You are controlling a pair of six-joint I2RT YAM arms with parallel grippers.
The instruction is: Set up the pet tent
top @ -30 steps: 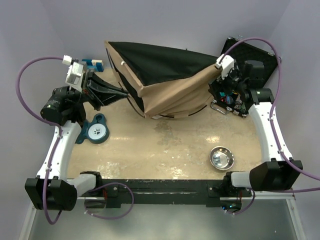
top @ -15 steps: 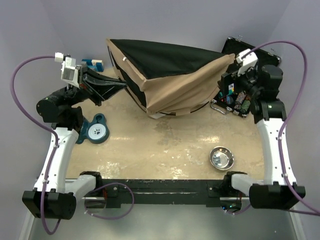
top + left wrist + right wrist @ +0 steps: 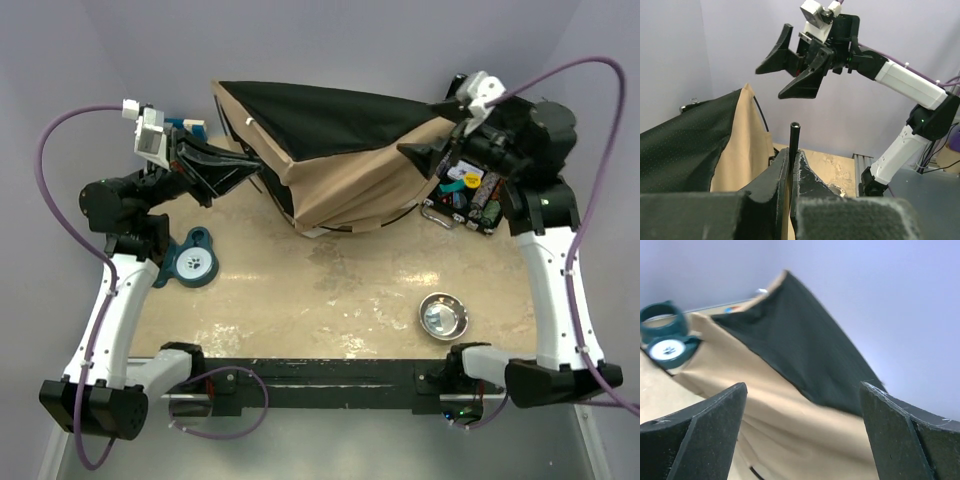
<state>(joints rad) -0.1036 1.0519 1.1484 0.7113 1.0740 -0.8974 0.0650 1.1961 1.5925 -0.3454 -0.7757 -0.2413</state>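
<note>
The pet tent [image 3: 345, 170] lies half collapsed at the back of the table, tan fabric outside and black lining showing on top. My left gripper [image 3: 248, 170] is shut on a thin dark pole [image 3: 794, 142] at the tent's left end; the pole's tip sticks up above the closed fingers [image 3: 807, 175]. My right gripper [image 3: 420, 128] hangs wide open in the air over the tent's right end, holding nothing. In the right wrist view the open fingers [image 3: 715, 412] frame the tent's fabric [image 3: 805, 390] below them. The left wrist view shows the right gripper [image 3: 782, 75] raised above the tent [image 3: 690, 145].
A teal paw-print dish [image 3: 192, 262] lies at the left beside the left arm. A steel bowl [image 3: 444, 316] sits at the front right. A black case [image 3: 470, 195] with small coloured items stands behind the right arm. A blue object [image 3: 186, 127] rests at the back left.
My right arm has risen from the tent's right edge and tilted its open gripper over the tent. The left gripper, still shut on the pole, has shifted slightly.
</note>
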